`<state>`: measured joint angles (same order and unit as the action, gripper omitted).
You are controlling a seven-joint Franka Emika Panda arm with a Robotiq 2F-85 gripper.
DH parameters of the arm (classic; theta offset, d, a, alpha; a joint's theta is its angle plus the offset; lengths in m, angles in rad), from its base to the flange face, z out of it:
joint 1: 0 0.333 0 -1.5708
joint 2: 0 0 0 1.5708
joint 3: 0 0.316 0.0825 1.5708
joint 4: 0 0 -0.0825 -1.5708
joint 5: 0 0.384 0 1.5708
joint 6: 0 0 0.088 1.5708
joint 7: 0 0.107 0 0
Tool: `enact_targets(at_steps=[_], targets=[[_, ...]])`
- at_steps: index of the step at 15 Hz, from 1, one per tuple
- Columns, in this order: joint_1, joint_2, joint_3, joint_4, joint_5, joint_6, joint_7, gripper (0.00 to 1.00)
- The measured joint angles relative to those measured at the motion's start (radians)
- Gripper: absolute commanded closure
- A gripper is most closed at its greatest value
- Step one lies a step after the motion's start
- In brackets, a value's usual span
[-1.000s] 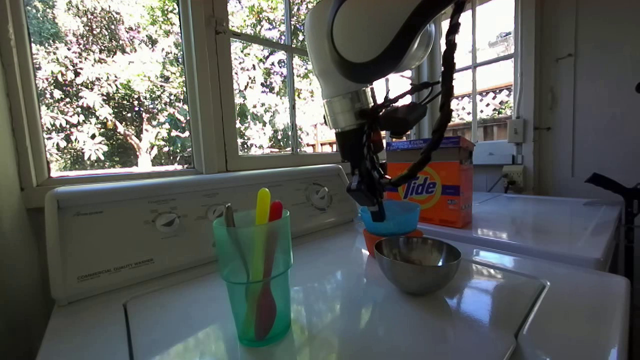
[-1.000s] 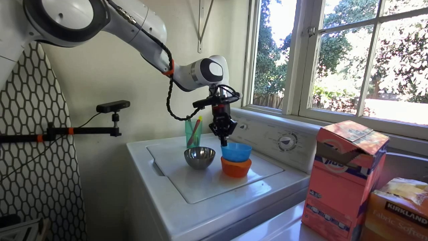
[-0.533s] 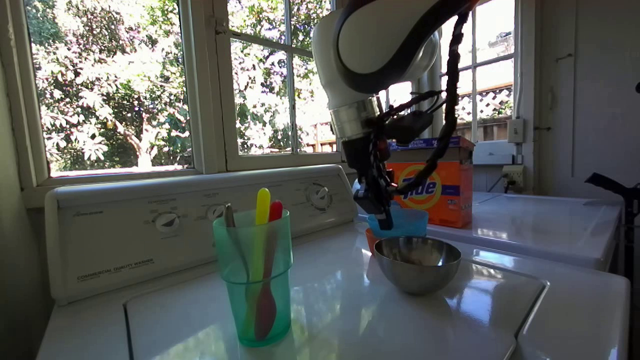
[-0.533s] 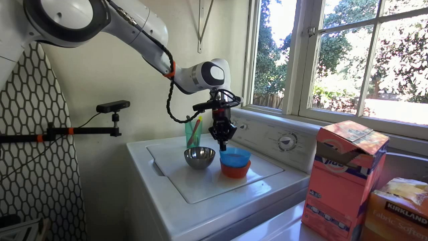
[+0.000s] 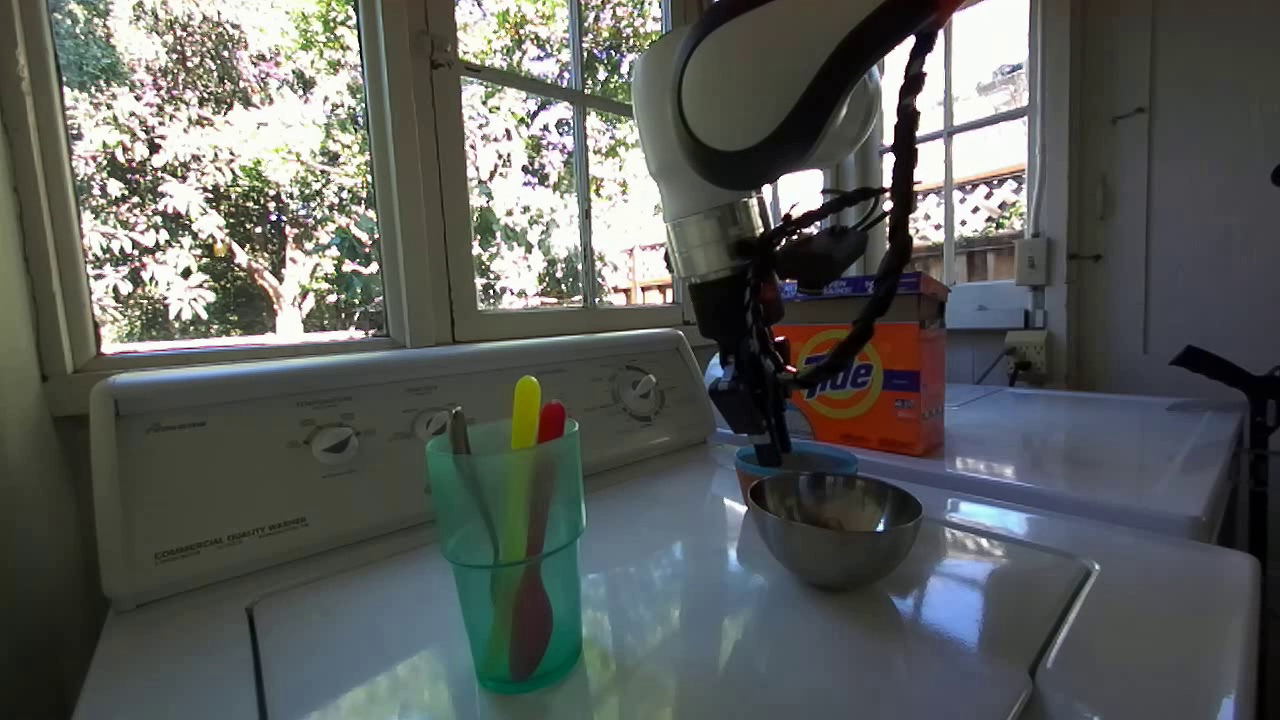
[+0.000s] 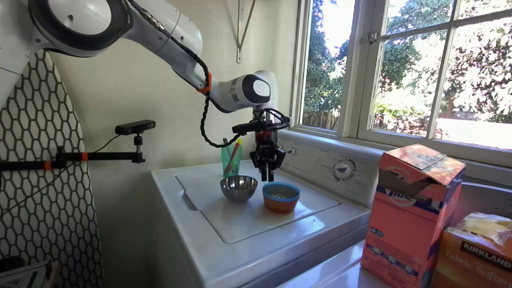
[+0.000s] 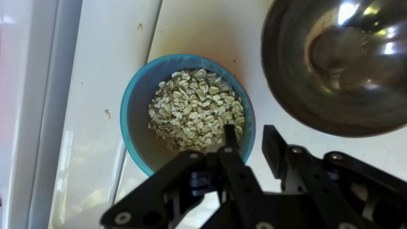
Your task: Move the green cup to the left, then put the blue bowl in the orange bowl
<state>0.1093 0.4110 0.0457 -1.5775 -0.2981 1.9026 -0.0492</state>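
Observation:
The blue bowl, holding oats, sits nested in the orange bowl; mostly its blue rim shows. In the wrist view the blue bowl hides nearly all of the orange bowl. My gripper is open and empty at the rim. In the wrist view its fingers are apart, one over the inside of the bowl, one outside the rim. It appears slightly above the rim. The green cup stands upright with several utensils in it; it also shows in an exterior view.
A shiny metal bowl stands close beside the nested bowls, also in the wrist view. The washer's control panel rises behind. An orange detergent box and a fabric softener box stand nearby.
The gripper has lowered the blue bowl from above the orange bowl, then opened and let it go. The blue bowl has dropped down into the orange bowl. The green cup has not moved.

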Motion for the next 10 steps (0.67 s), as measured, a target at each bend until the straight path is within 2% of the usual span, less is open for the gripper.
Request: enact_targets(at_steps=[5,6,10], targets=[[0.005,-0.023,0.004,0.002,-0.001,0.0,-0.018,0.04],[0.005,-0.027,0.006,0.002,-0.001,0.0,-0.024,0.0],[0.009,-0.032,0.014,0.006,-0.01,-0.002,-0.082,0.0]])
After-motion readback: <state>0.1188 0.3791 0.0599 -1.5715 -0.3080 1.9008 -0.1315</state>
